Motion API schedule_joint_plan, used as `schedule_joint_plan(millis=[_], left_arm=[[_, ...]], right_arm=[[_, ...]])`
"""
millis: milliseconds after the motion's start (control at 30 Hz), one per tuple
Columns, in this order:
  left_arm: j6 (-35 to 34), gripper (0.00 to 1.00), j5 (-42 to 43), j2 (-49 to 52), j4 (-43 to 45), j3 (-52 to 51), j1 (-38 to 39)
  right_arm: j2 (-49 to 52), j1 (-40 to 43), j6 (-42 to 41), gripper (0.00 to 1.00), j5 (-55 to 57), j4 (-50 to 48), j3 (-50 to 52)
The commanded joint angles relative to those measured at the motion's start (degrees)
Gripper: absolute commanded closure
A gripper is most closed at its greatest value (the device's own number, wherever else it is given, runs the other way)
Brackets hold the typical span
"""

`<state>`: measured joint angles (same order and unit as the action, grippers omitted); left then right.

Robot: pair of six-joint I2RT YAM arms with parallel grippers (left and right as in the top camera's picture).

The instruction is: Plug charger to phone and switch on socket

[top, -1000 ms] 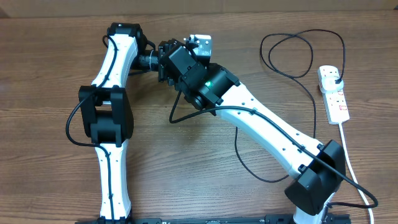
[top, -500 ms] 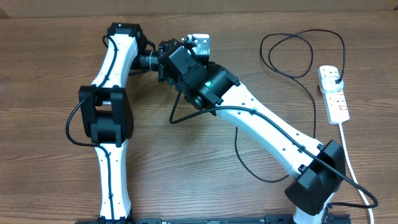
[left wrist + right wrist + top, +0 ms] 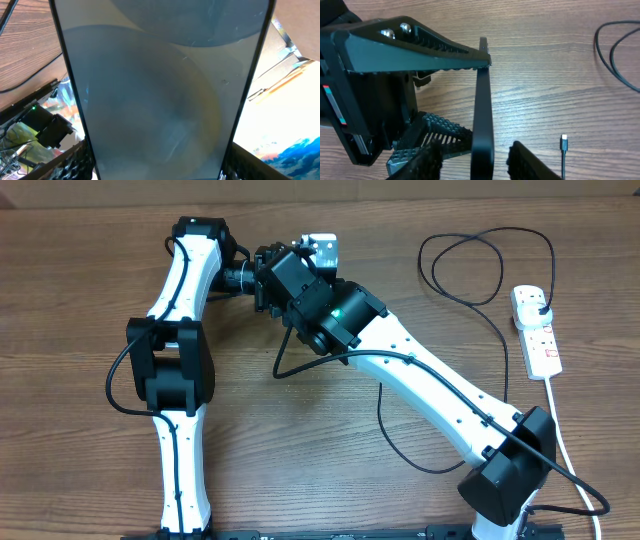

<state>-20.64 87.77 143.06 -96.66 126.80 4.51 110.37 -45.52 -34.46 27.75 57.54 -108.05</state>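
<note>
Overhead, we see the phone (image 3: pixel 323 248) at 12 o'clock, where both arms meet. The socket (image 3: pixel 538 332) lies at 3 o'clock, with the charger (image 3: pixel 420 255) plugged in and looping over the surface (image 3: pixel 80 430).

Left wrist: the left tool (image 3: pixel 155 167) clamps the phone's edges.

Right wrist: the right tool (image 3: pixel 475 149) gapes open astride the edge-on phone, and the charger's tip lies on the surface at 4 o'clock.

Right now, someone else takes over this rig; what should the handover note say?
Left gripper: shut on the phone, held up on edge.
Right gripper: open, straddling the phone's edge.
Done: the charger's plug head sits in the socket.
The connector tip lies loose on the table.
Left to do: pick up the tip, plug it into the phone, switch on the socket. Switch state unreadable.
</note>
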Motion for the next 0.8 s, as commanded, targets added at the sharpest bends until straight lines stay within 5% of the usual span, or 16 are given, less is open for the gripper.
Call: schedule_joint_plan(millis=[0, 267, 767], left_arm=[[1.4, 0.36, 1.7, 0.1, -0.2, 1.6, 0.0], [1.4, 0.36, 1.7, 0.1, -0.2, 1.6, 0.0], [1.4, 0.36, 1.8, 0.1, -0.2, 1.6, 0.0]], right_arm=[[-1.0, -0.1, 0.2, 0.58, 0.0, 0.0, -2.0], [-1.1, -0.1, 0.2, 0.71, 0.0, 0.0, -2.0], [-1.1, -0.1, 0.3, 0.78, -0.4, 0.0, -2.0]])
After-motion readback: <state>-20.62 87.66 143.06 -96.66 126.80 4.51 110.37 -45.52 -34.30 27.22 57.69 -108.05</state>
